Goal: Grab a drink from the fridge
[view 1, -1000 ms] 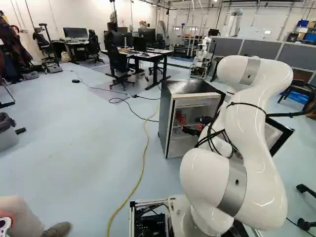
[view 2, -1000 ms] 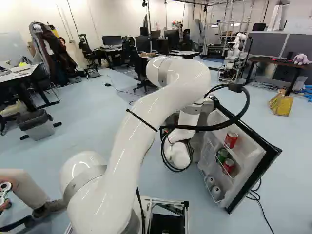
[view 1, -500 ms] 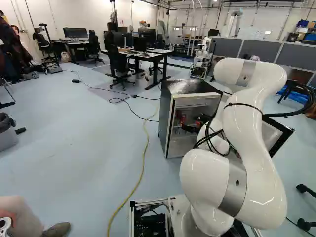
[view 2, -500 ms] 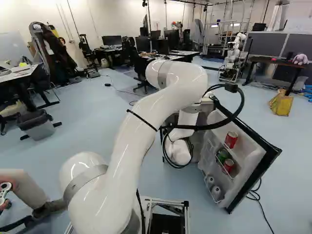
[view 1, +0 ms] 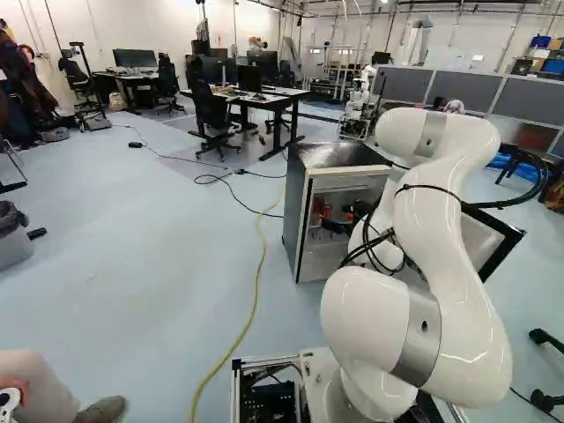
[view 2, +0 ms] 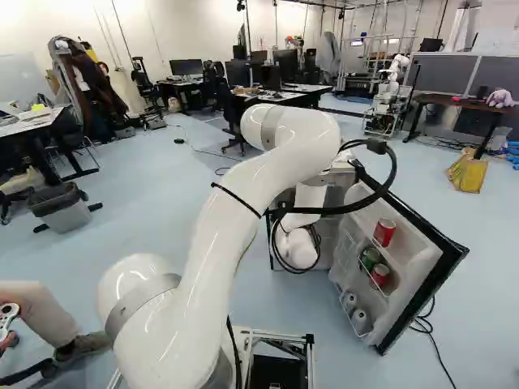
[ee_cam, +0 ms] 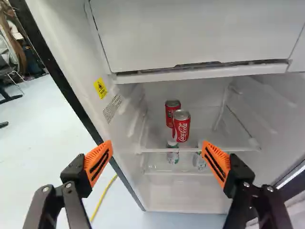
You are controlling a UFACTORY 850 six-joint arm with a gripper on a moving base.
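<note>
At the open front of the black, white-lined fridge (view 1: 296, 207): one black two-fingered gripper (view 1: 335, 226), orange pads (ee_cam: 99, 162) spread wide. Ahead, on a clear shelf (ee_cam: 162, 150): front red metal can (ee_cam: 181, 128); rear red metal can (ee_cam: 171, 108). On the opened door (view 2: 422, 267): two red cans (view 2: 384, 232), one green can (view 2: 371, 258).

You have: one pale blue floor (view 1: 159, 264); plain white walls (view 2: 105, 24); grey partitions (view 2: 442, 73); black desks with monitors (view 1: 134, 59); several dark office chairs (view 1: 211, 115); one grey waste bin (view 2: 63, 208); one yellow cable (view 1: 256, 300); one yellow bag (view 2: 468, 172).
</note>
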